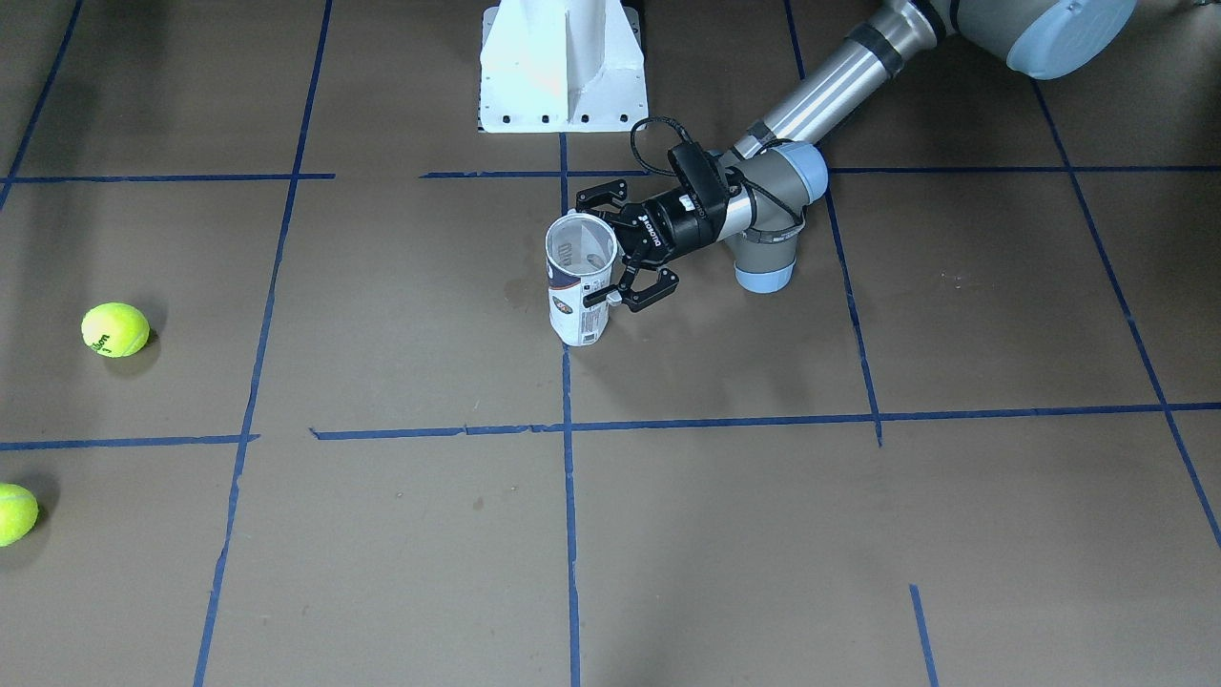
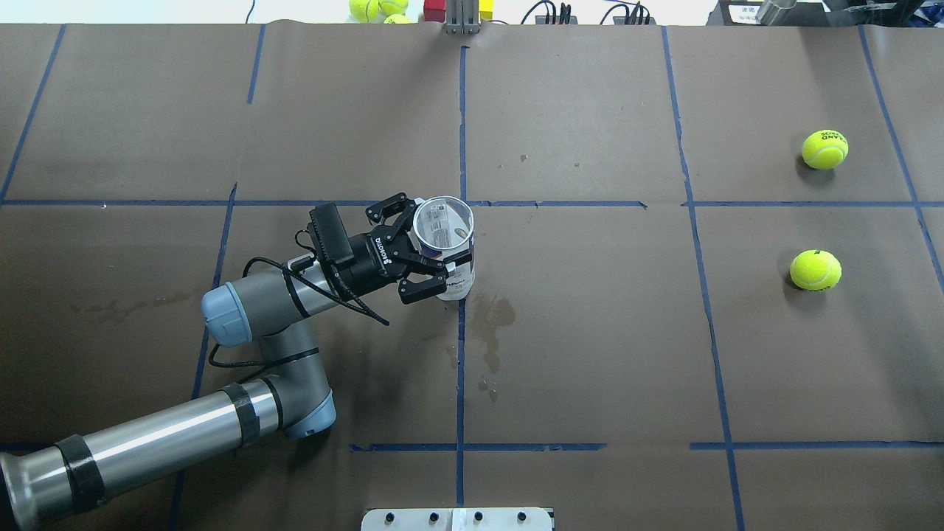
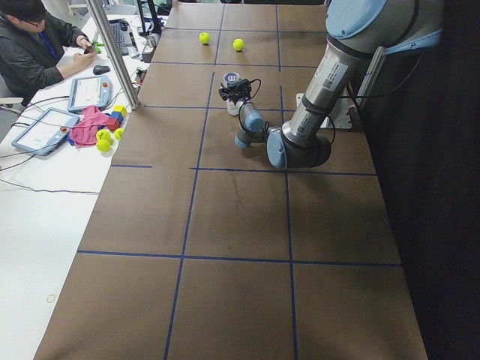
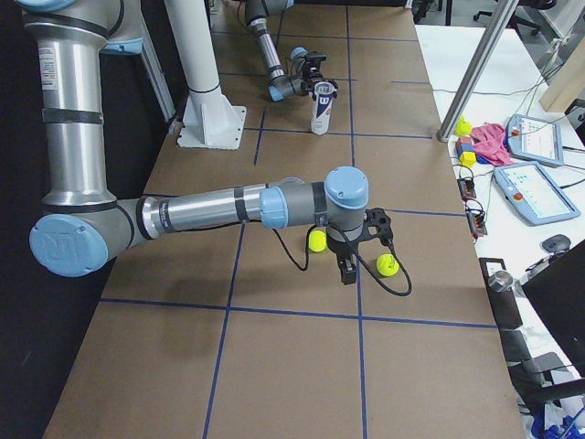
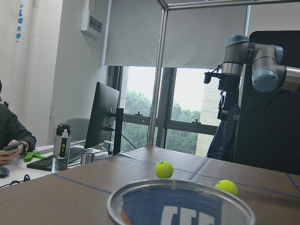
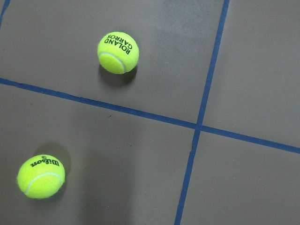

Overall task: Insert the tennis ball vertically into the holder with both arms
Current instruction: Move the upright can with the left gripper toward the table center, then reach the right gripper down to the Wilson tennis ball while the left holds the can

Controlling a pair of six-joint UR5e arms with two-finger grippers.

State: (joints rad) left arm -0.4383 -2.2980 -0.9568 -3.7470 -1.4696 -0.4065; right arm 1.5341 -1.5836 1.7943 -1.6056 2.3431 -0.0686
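Judged early in the task; found the holder (image 1: 577,315) upright near the middle of the table (image 2: 590,354), mouth up, with no ball seen inside; found the Roland Garros ball (image 6: 117,52) and the Wilson ball (image 6: 41,176) loose on the table, well apart from the holder, neither picked up; left to do, by this reading: grasping a ball, carrying it over, dropping it straight down the open mouth.

Reaching in low with the left arm (image 2: 169,431), elbow folded, wrist level, left claw (image 2: 422,247) turned sideways, jaws spread round the holder's upper part; cannot tell whether clamped or merely straddling. Hanging the right claw (image 4: 352,265) straight down from the right arm (image 4: 210,208), above and between the two balls, clear of both; spread wide.
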